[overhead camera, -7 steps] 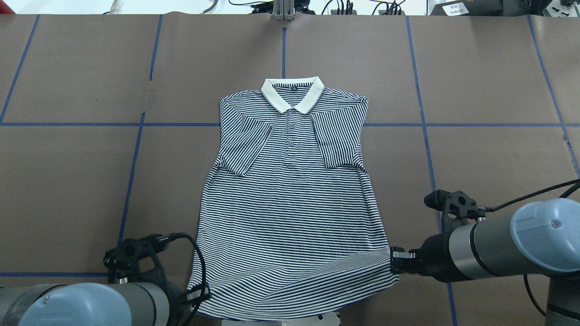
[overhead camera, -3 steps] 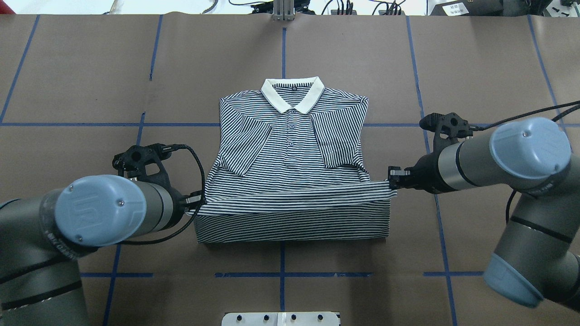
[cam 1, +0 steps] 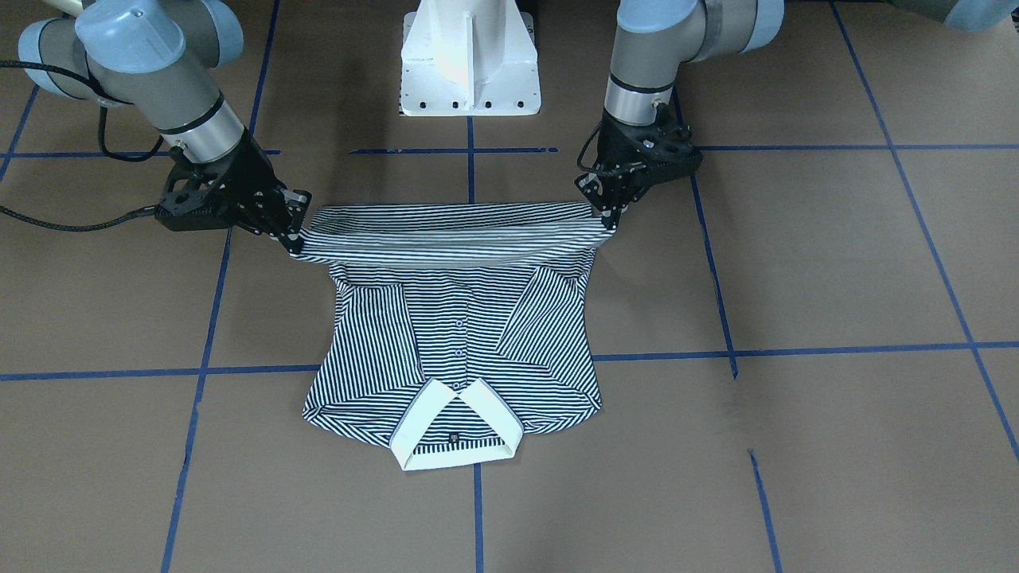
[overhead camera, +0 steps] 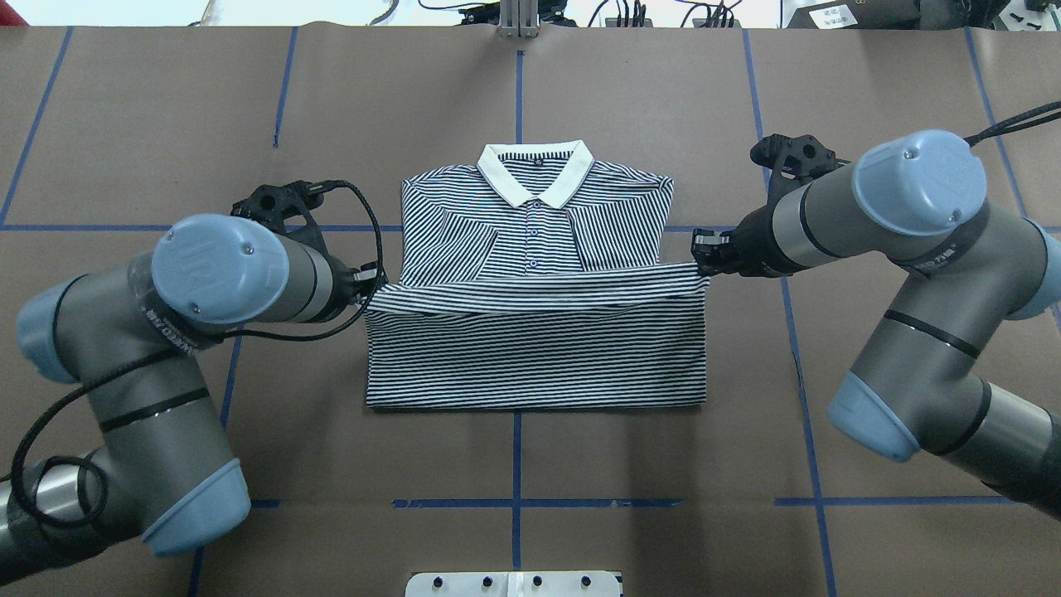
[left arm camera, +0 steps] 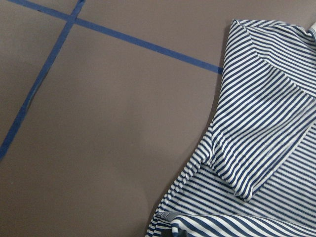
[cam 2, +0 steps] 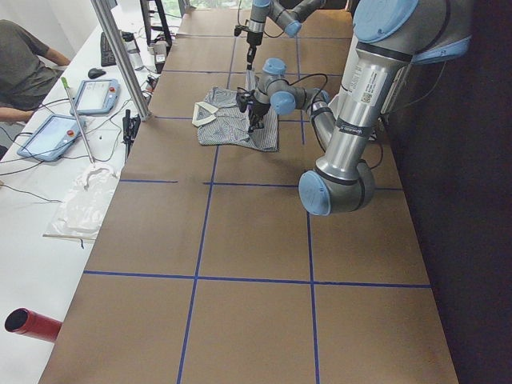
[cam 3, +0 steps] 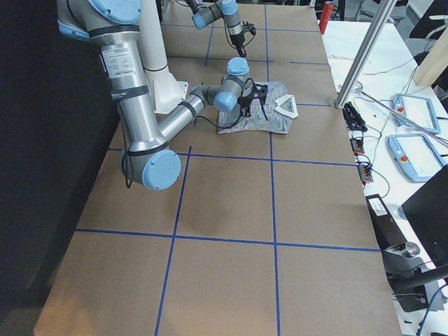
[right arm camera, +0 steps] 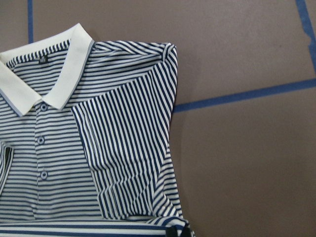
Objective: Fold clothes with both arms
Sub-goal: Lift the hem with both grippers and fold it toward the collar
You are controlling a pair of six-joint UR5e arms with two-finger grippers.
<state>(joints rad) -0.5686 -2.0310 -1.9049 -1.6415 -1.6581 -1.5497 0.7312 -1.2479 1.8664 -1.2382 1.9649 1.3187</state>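
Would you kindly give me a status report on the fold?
Left gripper and right gripper each shut on a hem corner. Polo shirt half folded, hem held above chest. Nothing blocking.

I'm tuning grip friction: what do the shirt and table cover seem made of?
Shirt: looks like soft matte knit, likely cotton or a blend; it folds limply and sags where lifted. Collar: thicker-looking cream knit, holding its shape. Table cover: probably matte brown kraft paper, lying smooth and flat; blue lines look like tape.
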